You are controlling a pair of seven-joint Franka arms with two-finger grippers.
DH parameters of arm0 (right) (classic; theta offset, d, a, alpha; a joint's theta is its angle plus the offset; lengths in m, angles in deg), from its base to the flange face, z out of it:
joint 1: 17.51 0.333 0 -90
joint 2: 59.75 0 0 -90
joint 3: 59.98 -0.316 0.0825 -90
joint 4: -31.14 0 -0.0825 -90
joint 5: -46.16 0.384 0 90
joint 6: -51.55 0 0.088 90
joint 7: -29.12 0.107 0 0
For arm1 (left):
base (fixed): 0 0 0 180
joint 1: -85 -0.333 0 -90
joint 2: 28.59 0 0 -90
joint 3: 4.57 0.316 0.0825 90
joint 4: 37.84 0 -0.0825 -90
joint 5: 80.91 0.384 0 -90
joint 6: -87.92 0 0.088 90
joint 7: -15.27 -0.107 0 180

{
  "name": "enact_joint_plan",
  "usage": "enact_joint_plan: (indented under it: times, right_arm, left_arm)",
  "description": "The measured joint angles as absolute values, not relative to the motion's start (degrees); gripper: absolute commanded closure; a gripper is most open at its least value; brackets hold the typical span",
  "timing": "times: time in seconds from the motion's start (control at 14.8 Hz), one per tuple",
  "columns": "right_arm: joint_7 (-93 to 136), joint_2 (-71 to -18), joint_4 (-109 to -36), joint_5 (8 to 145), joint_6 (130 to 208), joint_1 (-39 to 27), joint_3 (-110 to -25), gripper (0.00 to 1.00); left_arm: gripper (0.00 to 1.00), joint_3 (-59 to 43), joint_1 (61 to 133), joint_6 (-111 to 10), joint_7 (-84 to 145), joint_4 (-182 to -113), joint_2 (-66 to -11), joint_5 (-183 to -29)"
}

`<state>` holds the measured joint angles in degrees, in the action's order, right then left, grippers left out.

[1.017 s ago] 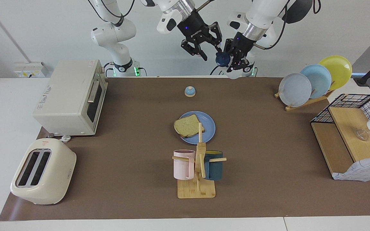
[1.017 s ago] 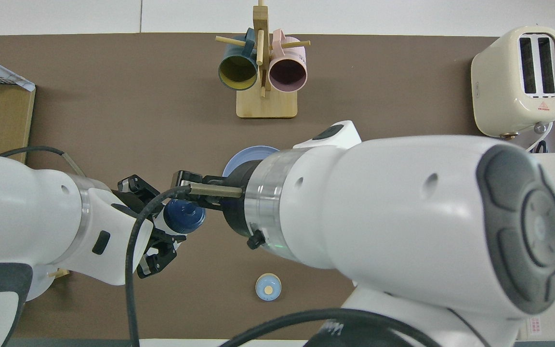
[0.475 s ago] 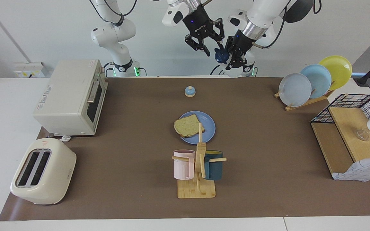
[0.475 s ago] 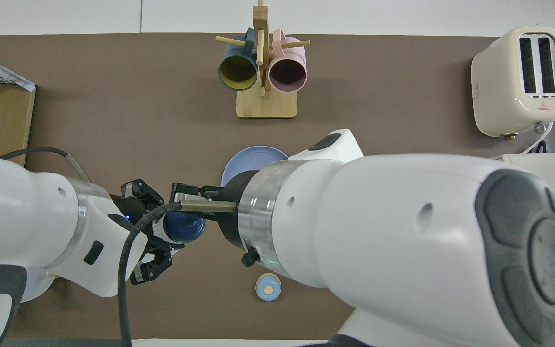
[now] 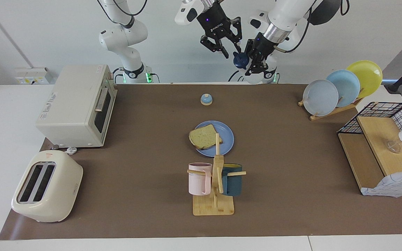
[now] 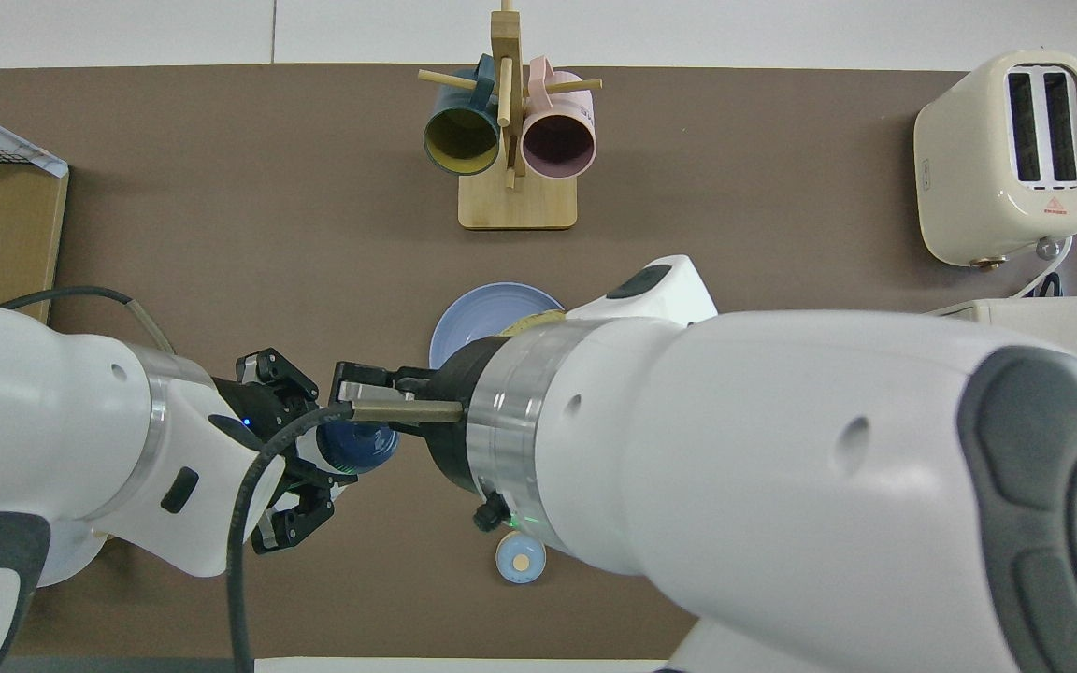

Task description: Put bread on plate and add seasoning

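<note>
In the facing view, the bread (image 5: 205,136) lies flat on the plate (image 5: 226,138), on the side of the plate toward the right arm's end of the table. The plate sits in the middle of the brown mat, nearer to the robots than the mug rack (image 5: 215,190) with its pink and dark blue mugs. A small bell (image 5: 206,99) stands on the mat, nearer to the robots than the plate. Both arms are raised high over the robots' edge of the table. The left gripper (image 5: 250,63) is clamped on the seasoning (image 5: 240,61), whose dark blue cap points toward the right gripper (image 5: 226,50). The fingers of the right gripper stand apart, one on each side of the cap's top, but I cannot tell if they touch it. A toaster oven (image 5: 77,104) and a toaster (image 5: 46,186) are at the right arm's end, and a plate rack (image 5: 340,87) is at the left arm's end.

In the overhead view, the left gripper (image 6: 300,447) comes from the bottom left and holds the seasoning (image 6: 358,445) with the blue cap facing the right gripper. The right gripper (image 6: 361,397) lies just beside the cap, and the big right arm covers most of the plate (image 6: 473,318) and nearly all of the bread (image 6: 531,323)
</note>
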<state>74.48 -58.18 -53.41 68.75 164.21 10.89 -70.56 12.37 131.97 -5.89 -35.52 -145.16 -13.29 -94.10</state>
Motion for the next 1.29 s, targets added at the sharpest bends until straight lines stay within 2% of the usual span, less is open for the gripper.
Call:
enact_joint_plan:
  times: [0.2,0.61,0.81,1.29]
  right_arm:
    - [74.5,-58.4,-53.5,68.7,164.1,10.9,-70.6,0.59]
    - [74.5,-58.4,-53.9,68.7,164.1,10.9,-70.7,0.59]
    - [74.5,-58.7,-54.5,68.5,164.1,11.0,-70.7,0.66]
    - [74.5,-58.9,-54.6,68.3,164.1,11.4,-70.7,0.67]
  left_arm:
    - [1.0,12.4,132.0,-5.9,-35.5,-145.2,-13.3,-94.4]
    - [1.0,12.4,132.0,-5.8,-35.5,-145.2,-13.3,-95.0]
    - [1.0,12.5,131.9,-5.8,-35.5,-145.2,-13.2,-95.1]
    - [1.0,12.6,131.9,-5.8,-35.5,-145.2,-13.2,-95.4]
